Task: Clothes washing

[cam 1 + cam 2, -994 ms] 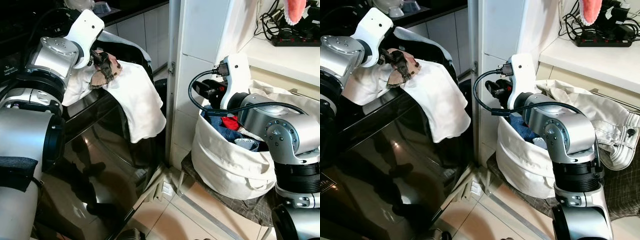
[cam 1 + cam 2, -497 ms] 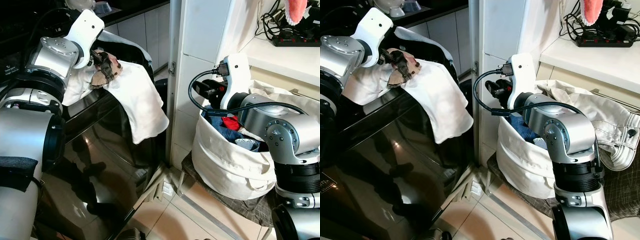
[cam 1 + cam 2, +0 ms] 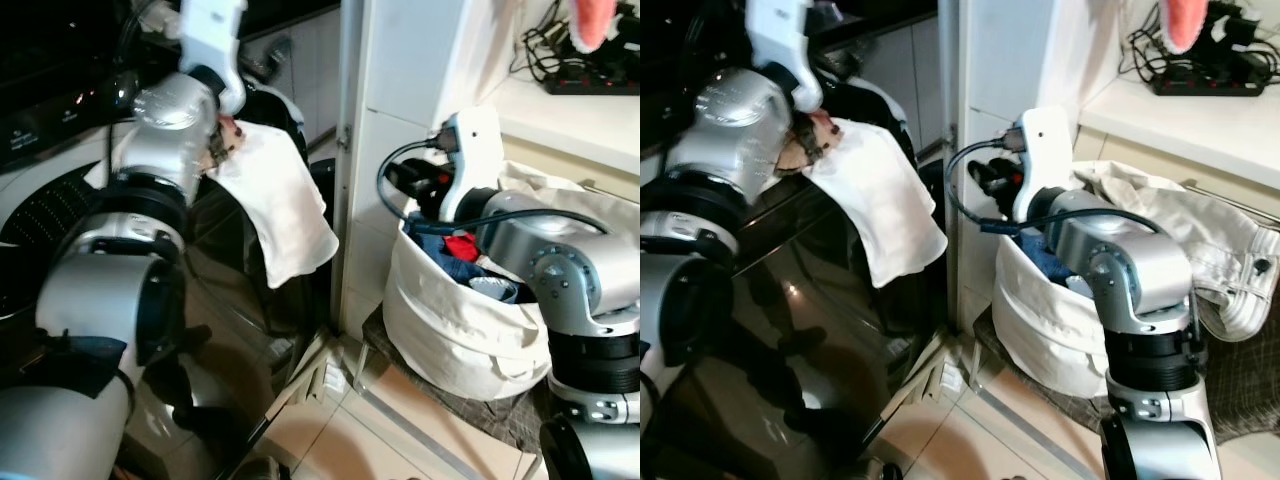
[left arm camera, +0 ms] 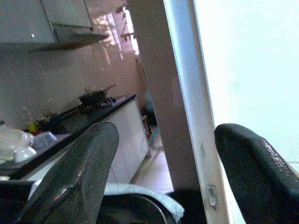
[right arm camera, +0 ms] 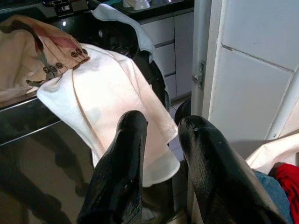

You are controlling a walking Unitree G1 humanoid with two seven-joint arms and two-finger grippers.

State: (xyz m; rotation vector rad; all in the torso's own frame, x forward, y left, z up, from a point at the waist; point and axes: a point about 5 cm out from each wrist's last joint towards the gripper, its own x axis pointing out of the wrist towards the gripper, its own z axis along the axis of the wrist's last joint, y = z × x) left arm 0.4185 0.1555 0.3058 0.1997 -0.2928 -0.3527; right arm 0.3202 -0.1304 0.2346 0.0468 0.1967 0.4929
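A white towel (image 3: pixel 285 200) hangs over the edge of the dark washing machine (image 3: pixel 215 300), with a beige buttoned garment (image 3: pixel 795 150) lying on top beside it. My left arm (image 3: pixel 180 110) is raised above them. In its wrist view the left gripper (image 4: pixel 166 135) is open with nothing between its fingers, facing the kitchen and a door frame. A white laundry bag (image 3: pixel 450 330) on the right holds blue and red clothes (image 3: pixel 458 246). My right gripper (image 3: pixel 398 180) hovers at the bag's left rim, its fingers (image 5: pixel 131 140) close together and holding nothing.
A white cabinet post (image 3: pixel 350 150) stands between the washer and the bag. Beige trousers (image 3: pixel 1215 240) drape over the bag's far side. A counter with a power strip (image 3: pixel 590 75) is at the back right. Tiled floor (image 3: pixel 330 420) lies in front.
My left arm has swung upward, taking its gripper off the beige garment, which stays on the washer. The right arm and the bag have not moved.
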